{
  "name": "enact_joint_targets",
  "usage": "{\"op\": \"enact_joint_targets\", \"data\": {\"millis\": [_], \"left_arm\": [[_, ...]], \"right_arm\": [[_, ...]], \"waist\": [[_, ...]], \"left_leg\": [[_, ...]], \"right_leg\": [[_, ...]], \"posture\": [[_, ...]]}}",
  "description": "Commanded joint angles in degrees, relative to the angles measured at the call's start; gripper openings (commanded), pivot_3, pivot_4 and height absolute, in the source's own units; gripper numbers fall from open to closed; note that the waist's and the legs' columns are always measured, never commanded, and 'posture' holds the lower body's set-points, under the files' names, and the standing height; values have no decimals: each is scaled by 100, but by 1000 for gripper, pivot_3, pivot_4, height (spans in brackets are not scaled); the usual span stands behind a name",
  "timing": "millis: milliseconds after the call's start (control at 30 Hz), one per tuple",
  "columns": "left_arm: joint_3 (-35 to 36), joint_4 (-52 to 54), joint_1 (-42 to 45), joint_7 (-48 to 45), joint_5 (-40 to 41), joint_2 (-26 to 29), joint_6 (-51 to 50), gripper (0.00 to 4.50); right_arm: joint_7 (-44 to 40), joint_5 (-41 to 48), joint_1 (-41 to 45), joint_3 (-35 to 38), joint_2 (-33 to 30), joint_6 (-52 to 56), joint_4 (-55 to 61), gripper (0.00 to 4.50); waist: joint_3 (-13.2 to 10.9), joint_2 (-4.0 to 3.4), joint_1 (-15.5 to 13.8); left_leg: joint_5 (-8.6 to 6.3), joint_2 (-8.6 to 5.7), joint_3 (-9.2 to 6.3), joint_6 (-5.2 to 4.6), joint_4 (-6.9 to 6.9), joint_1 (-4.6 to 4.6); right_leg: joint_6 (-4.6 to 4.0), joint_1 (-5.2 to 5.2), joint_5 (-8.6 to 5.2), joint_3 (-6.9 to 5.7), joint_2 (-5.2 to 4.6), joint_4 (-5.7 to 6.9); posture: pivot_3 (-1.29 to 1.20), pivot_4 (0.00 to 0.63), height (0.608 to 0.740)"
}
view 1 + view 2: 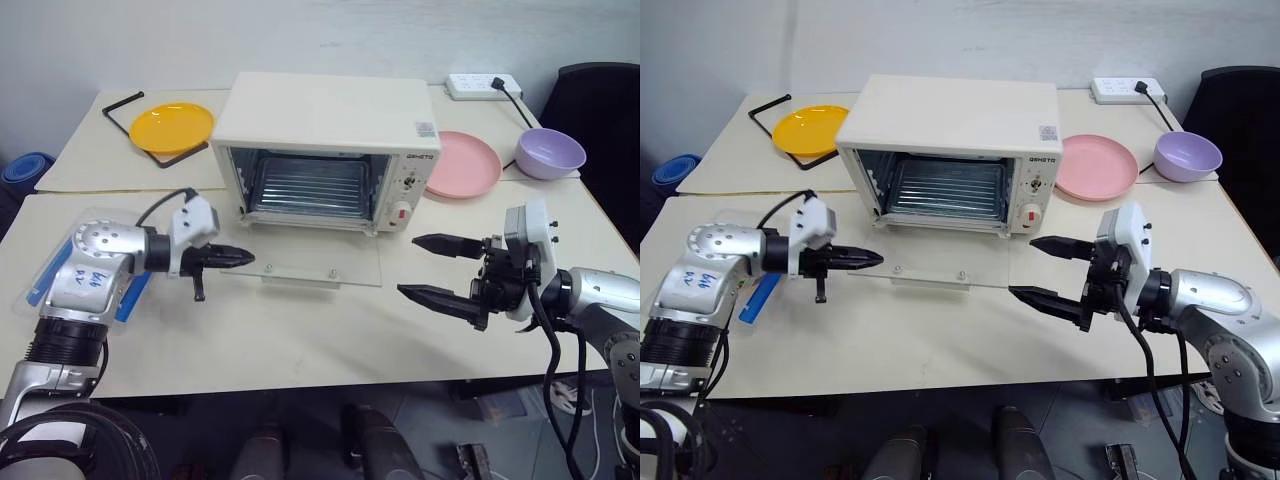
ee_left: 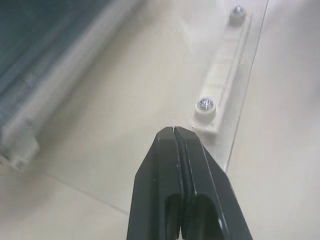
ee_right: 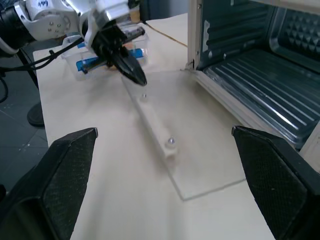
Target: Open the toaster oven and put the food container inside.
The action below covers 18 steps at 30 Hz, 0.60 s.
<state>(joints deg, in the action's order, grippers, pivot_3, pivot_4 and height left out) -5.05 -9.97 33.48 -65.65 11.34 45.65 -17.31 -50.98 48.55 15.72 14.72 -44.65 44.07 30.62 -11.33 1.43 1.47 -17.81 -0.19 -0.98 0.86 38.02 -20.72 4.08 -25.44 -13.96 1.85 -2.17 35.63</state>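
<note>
Left wrist view shows the left gripper [image 2: 176, 137] pressed together, empty, over the flat-lying glass door [image 1: 310, 266] of the cream-white boxy toaster oven [image 1: 330, 130]. Opening looks done. The right gripper [image 1: 430, 268] is spread wide, empty. Still to move: the clear plastic food container [image 3: 107, 54], beside the left arm.

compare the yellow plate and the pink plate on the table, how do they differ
The round yellow plate lies at the left of the cream-white toaster oven, the round pink plate at its right. The yellow plate rests over a black wire stand; the pink plate lies flat on the table, beside a lilac bowl. Both are round, shallow and empty.
</note>
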Motion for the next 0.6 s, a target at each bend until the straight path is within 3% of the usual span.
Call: {"op": "enact_joint_targets", "data": {"millis": [33, 267, 433, 533, 567, 600], "left_arm": [[6, 97, 11, 284, -202, -69, 95, 23], [546, 950, -624, 538, 142, 92, -502, 23], [2373, 2530, -1446, 1400, 1327, 68, -2295, 1145], [3632, 3699, -1792, 2383, 2162, -381, -3621, 1986], [4042, 4229, -1970, 2956, 2217, -825, -4085, 1986], [4304, 4602, -2081, 3387, 2276, -1129, -4428, 2376]], "right_arm": [[-27, 87, 191, -62, -63, -69, 2, 4500], [-207, -11, 755, -391, 8, -197, -336, 4500], [-443, 57, 1234, -629, 69, -201, -650, 4500], [-719, -3, 1400, -843, 101, -261, -868, 4500], [-837, -134, 1535, -1004, 158, -353, -1069, 4500], [-921, -229, 1625, -1110, 194, -423, -1211, 4500]], "waist": [[0, 0, -1], [0, 1, 38], [-3, 7, 21], [-4, 7, 14], [-2, 10, -15], [-1, 9, -39]], "left_leg": [[-2, -2, 0, -3, 0, -2], [-10, -5, 12, -18, 2, -11], [-11, 7, 4, -18, 1, -12], [-11, 6, -1, -18, 2, -14], [-11, 5, 0, -18, 2, -13], [-11, -3, -4, -18, 4, -13]], "right_leg": [[3, 0, 2, 1, 0, -1], [18, -4, 10, 6, -27, -14], [11, -11, 8, 6, -23, -8], [11, -11, 8, 3, -27, -9], [11, -10, 8, 4, -29, -9], [13, -4, 9, 0, -33, -12]], "posture": [[0, 150, 740], [0, 150, 740], [0, 150, 740], [0, 150, 740], [0, 150, 740], [0, 150, 740]]}}
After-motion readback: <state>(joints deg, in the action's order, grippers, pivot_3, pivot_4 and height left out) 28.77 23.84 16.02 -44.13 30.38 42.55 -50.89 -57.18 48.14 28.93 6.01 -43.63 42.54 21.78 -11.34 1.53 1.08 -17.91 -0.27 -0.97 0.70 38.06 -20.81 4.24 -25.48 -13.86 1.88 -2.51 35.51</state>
